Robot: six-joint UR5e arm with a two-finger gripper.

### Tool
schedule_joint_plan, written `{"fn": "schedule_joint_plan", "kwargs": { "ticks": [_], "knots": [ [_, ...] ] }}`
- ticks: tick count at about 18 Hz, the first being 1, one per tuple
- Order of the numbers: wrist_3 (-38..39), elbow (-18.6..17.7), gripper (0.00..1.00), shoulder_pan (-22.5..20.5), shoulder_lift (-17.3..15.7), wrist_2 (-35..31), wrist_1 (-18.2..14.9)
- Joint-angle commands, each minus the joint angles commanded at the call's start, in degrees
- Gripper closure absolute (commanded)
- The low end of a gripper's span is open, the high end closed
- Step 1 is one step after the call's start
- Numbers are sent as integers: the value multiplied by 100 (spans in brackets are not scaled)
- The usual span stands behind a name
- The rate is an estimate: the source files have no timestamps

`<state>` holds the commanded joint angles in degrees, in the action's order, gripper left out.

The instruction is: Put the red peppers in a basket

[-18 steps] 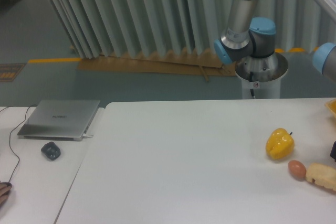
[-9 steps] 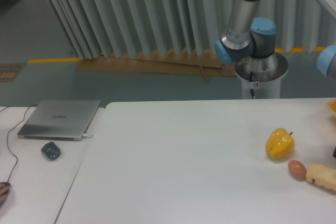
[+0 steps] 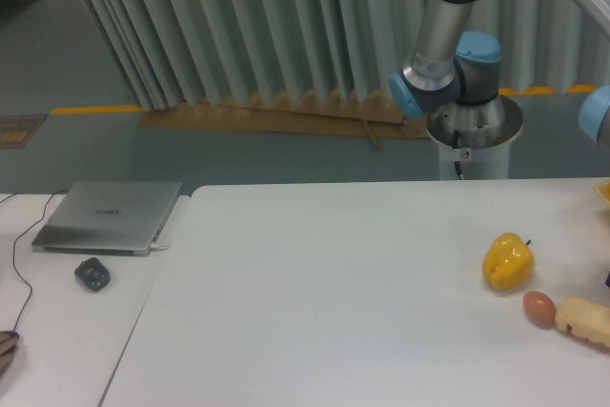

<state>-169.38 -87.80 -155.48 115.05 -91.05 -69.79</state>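
One arm [image 3: 448,35] shifted slightly right, yellow pepper [image 3: 507,261] unmoved

A white table [image 3: 334,283] holds a yellow pepper [image 3: 507,260], a brown egg [image 3: 538,307] and a pale bread piece [image 3: 583,320] near its right edge. On the left, a closed laptop [image 3: 109,215] and a dark mouse [image 3: 92,274] lie on a second table [image 3: 76,340].

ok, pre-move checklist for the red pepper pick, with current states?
1. Red pepper in view: not ok, only a yellow pepper, an egg and a pale bread-like piece show.
2. Basket in view: cannot tell, only a yellow edge at the right border.
3. Jaws state: cannot tell, out of frame.
4. Arm above the table: ok.
5. Laptop and mouse away from the food: ok.
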Motion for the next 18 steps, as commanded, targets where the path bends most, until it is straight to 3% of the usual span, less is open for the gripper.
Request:
{"fn": "schedule_joint_plan", "kwargs": {
  "ticks": [18],
  "knots": [
    [230,-123,0,79,52,-132,18]
  ]
}}
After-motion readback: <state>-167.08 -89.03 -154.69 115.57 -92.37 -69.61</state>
